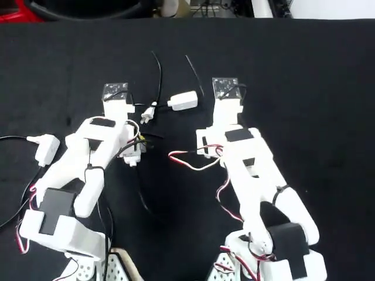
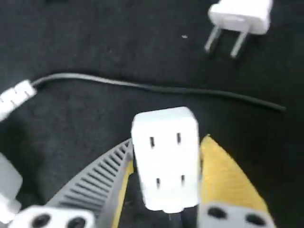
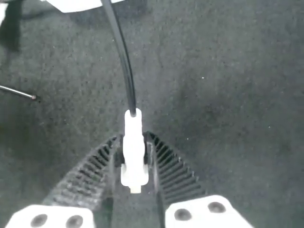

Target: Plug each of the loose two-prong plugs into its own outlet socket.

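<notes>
Your left end effector (image 2: 166, 142) pinched a white outlet block (image 2: 166, 164) between a grey ribbed finger (image 2: 95, 185) and a yellow-faced finger (image 2: 223, 175). The block's two pairs of slots faced the wrist camera. Just ahead of the block, a black cord (image 2: 156, 88) lay across the desk (image 2: 85, 42). Beyond the cord lay a loose white two-prong plug (image 2: 240, 16), prongs pointing back toward the block and well apart from it.

Your right end effector (image 3: 132, 137) was pressed together on a slim white plug (image 3: 133, 156), seen edge-on. Its black cable (image 3: 124, 61) ran straight away from the fingers over the desk.

From above, both arms stood side by side with their bases at the near edge, each stretched forward and bent low over the desk. Your left arm (image 1: 88, 158) slanted toward the middle from the left, and your right arm (image 1: 252, 170) slanted toward the middle from the right. Their far ends stood near each other.

Between those far ends lay a small white plug (image 1: 147, 113) and a larger white plug body (image 1: 183, 100), both on dark cords. A white adapter (image 1: 47, 146) on its own cord lay just beside the outer side of your left arm. Black desk ran wide to the right of your right arm and on past both arms to the far edge.
</notes>
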Tool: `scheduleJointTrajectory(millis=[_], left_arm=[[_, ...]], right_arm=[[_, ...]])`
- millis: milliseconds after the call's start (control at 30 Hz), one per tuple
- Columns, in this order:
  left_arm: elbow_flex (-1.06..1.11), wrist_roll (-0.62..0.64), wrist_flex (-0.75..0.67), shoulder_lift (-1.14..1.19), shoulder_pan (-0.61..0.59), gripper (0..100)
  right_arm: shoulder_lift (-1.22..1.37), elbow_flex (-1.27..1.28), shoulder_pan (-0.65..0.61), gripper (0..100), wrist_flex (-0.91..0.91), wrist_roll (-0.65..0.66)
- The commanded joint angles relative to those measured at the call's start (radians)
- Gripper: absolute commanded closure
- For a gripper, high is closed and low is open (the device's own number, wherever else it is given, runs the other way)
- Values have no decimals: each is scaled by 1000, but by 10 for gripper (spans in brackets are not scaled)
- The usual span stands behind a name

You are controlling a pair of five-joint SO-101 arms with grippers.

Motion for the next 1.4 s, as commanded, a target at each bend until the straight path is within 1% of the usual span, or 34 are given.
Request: scheduleJointTrajectory(millis=[0, 33, 100, 167, 233, 300, 400, 533, 600, 767, 867, 933, 1000, 1100, 1233, 1300, 1367], left_arm=[[-41, -107, -12, -3, -4, 930], [-47, -135, 12, -3, 1, 971], [-59, -170, 64, -3, 2, 954], [-77, -210, 112, -3, 8, 969], [-96, -299, 153, -3, 21, 971], [-104, -408, 186, -3, 65, 971], [-96, -542, 195, -3, 145, 971], [-76, -654, 187, -3, 223, 971], [-74, -706, 186, -3, 242, 969], [-81, -713, 219, -5, 237, 955], [-99, -706, 270, -31, 236, 888], [-77, -663, 281, -86, 236, 836], [-38, -623, 279, -158, 237, 790], [38, -617, 279, -290, 249, 745], [136, -614, 290, -512, 278, 734], [209, -614, 284, -644, 271, 733], [295, -614, 281, -776, 268, 732]], right_arm=[[-10, -12, 14, 987, -9, -5], [-10, -12, 14, 987, -9, -5], [-10, -10, 14, 987, -8, -5], [-10, -1, 20, 987, -9, 3], [-10, 4, 31, 987, -15, 37], [-12, 4, 48, 987, -17, 49], [-12, -2, 78, 987, -18, 49], [-39, 16, 107, 987, -66, 48], [-82, 39, 114, 987, -75, 46], [-242, 154, 106, 987, -138, 46], [-344, 228, 104, 987, -184, 44], [-397, 263, 104, 987, -204, 44], [-438, 285, 103, 987, -209, 44], [-458, 297, 80, 987, -209, 44], [-458, 309, 46, 987, -210, 44], [-466, 308, 31, 987, -210, 44], [-479, 300, -11, 987, -216, 44]])
